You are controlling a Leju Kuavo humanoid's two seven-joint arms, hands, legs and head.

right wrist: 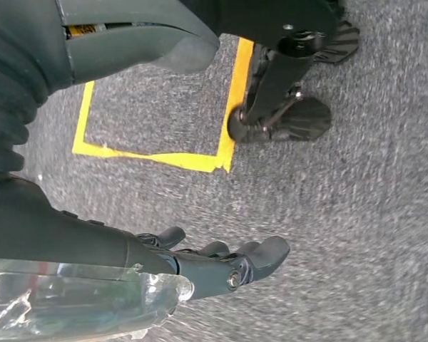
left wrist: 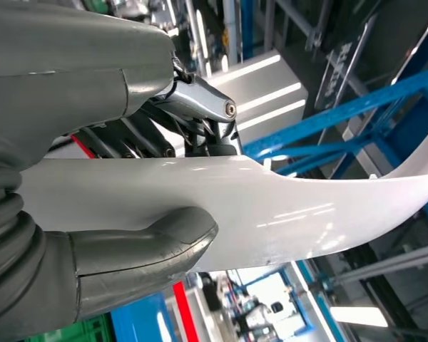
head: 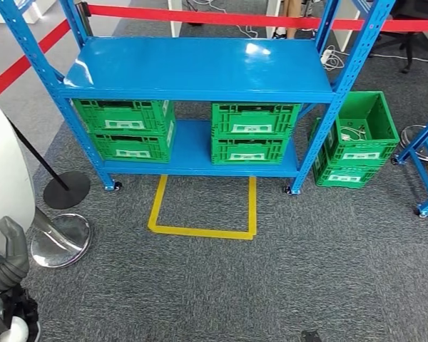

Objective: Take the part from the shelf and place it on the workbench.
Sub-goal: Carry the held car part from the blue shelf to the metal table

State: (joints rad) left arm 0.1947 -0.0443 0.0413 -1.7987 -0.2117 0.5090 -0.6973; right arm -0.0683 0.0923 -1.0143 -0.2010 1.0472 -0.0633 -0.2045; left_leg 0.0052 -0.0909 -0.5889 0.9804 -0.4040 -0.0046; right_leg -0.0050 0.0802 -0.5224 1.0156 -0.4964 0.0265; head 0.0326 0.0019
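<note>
One white curved part sits clamped between the left hand thumb and fingers at the robot's side, off the blue shelf, while the right hand hangs released over carpet.

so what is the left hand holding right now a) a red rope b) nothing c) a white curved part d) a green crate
c: in the left wrist view the left hand grips a white curved part between its thumb and fingers, and the head view shows the same white part above that hand.
</note>
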